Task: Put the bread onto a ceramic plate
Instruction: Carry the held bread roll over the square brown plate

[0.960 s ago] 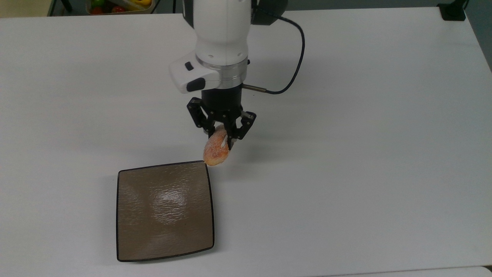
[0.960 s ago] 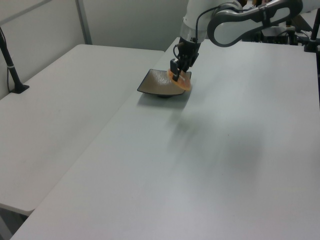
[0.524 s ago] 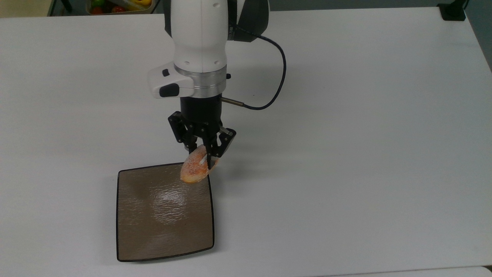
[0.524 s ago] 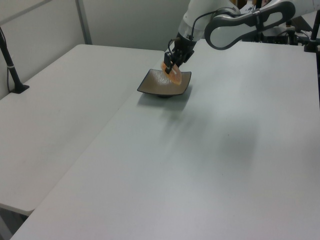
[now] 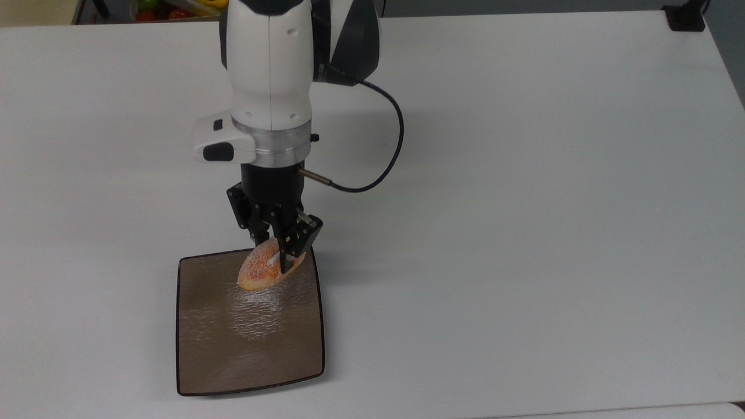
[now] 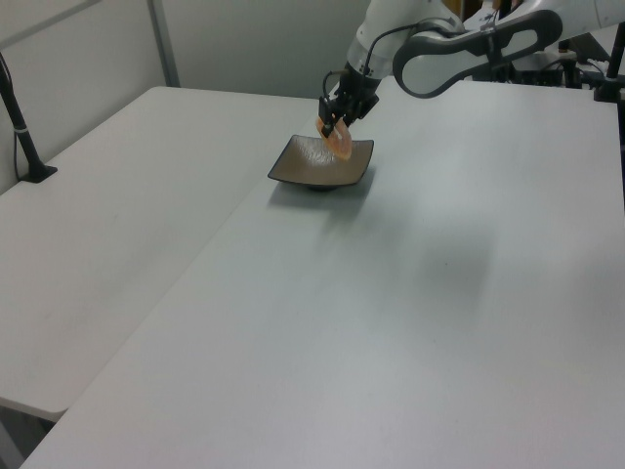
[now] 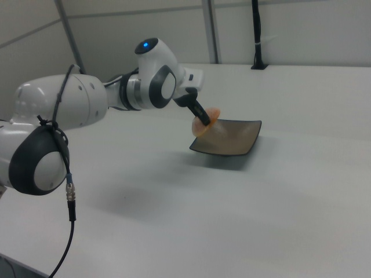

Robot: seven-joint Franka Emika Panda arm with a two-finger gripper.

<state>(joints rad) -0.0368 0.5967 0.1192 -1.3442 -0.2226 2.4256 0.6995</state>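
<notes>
Over ceramic plate, pincer gripping bread, tilted diagonally

Bread above ceramic plate, near the plate's upper edge in the top view

No readable text, label or number anywhere.

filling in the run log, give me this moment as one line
phase: carry | gripper: shut on bread | bread: held above plate, near the plate's upper edge in the top view | not yet released
</notes>
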